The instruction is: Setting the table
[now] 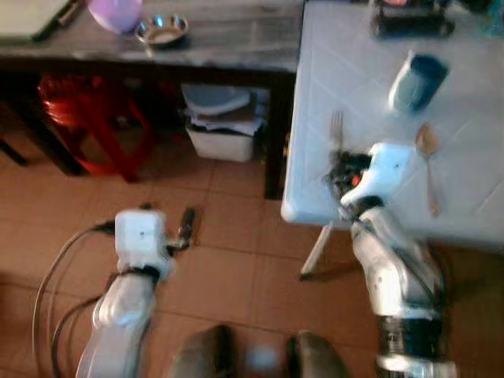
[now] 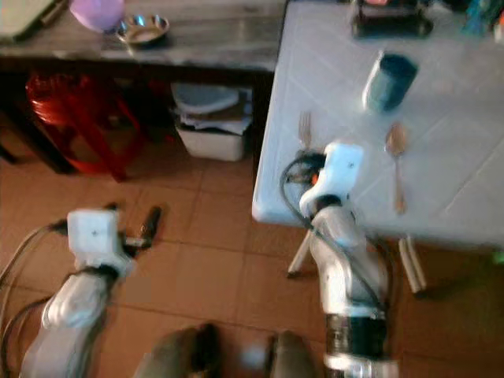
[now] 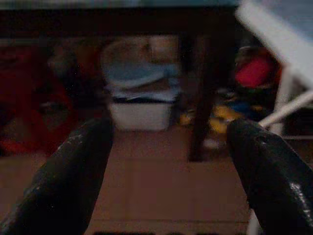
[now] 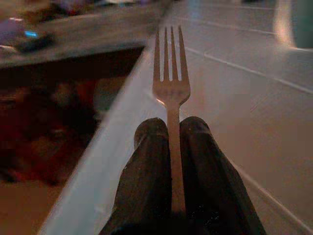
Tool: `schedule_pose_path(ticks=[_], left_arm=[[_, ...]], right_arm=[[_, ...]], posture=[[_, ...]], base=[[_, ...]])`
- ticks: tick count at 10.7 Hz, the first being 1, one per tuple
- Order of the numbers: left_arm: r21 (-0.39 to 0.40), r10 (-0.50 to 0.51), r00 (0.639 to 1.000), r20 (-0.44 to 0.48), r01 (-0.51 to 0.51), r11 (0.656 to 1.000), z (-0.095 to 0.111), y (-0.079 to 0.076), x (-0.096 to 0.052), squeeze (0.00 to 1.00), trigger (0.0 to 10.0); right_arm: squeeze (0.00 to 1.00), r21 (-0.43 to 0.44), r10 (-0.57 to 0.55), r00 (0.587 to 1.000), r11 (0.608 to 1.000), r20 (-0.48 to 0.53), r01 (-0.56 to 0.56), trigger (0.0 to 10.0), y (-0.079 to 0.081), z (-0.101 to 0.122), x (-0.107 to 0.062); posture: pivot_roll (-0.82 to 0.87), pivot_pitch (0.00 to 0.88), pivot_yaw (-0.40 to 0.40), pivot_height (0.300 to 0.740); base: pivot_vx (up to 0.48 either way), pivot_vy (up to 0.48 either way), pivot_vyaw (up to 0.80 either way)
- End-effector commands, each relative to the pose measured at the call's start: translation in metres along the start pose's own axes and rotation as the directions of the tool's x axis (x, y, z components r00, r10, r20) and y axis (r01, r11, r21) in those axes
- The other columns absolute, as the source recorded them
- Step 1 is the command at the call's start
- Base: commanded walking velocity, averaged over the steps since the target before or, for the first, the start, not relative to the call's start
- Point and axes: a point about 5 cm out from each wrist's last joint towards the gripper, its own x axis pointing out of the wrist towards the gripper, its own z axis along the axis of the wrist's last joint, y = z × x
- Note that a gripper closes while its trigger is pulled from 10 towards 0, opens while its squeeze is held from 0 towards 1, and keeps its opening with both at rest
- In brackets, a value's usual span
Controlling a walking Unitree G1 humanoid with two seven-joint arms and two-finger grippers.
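Observation:
My right gripper is shut on a silver fork, which points forward over the near left part of the white table. The same fork pokes out beyond my right wrist. A metal spoon lies on the table to the right of the fork. Behind it a blue cup stands upright. My left gripper hangs open low over the tiled floor, nothing between its fingers.
A dark wooden side table to the left carries a purple bowl and a small metal bowl. Under it are a red stool and a white bin. A dark object sits at the white table's far edge.

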Motion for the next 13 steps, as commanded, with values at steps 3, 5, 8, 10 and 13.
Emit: schedule_pose_path(ticks=[3, 5, 8, 10, 13], left_arm=[[0.033, -0.012, 1.000, 0.009, 0.012, 0.999, 0.001, 0.003, 0.003, 0.00, 10.0], [0.046, -0.013, 1.000, 0.021, 0.012, 0.999, 0.004, 0.002, 0.004, 0.00, 10.0], [0.053, -0.029, 0.999, 0.040, 0.026, 0.998, 0.006, 0.001, 0.007, 0.00, 10.0], [0.059, -0.036, 0.998, 0.046, 0.034, 0.998, 0.007, -0.001, 0.008, 0.00, 10.0], [0.049, -0.020, 0.999, 0.050, 0.018, 0.999, 0.006, -0.001, 0.007, 0.00, 10.0]], right_arm=[[0.00, -0.030, 0.115, 0.992, 0.993, 0.052, -0.113, 10.0, 0.018, 0.005, -0.007], [0.00, -0.046, 0.092, 0.994, 0.995, 0.051, -0.090, 10.0, 0.014, 0.003, -0.011], [0.00, -0.070, 0.061, 0.997, 0.996, 0.051, -0.058, 10.0, 0.007, -0.001, -0.015], [0.00, -0.090, 0.045, 0.998, 0.995, 0.052, -0.040, 10.0, 0.005, 0.000, -0.013], [0.00, -0.127, 0.030, 0.999, 0.992, 0.045, -0.024, 10.0, 0.003, -0.004, -0.019]], posture=[[-0.02, 0.117, 0.036, 0.740], [-0.02, 0.111, 0.035, 0.740], [-0.02, 0.104, 0.038, 0.740], [-0.02, 0.098, 0.038, 0.740], [-0.03, 0.081, 0.037, 0.740]], base=[[0.000, 0.447, 0.00], [0.135, 0.416, 0.00], [0.476, 0.000, 0.00], [0.480, 0.000, 0.00], [0.480, 0.000, 0.00]])
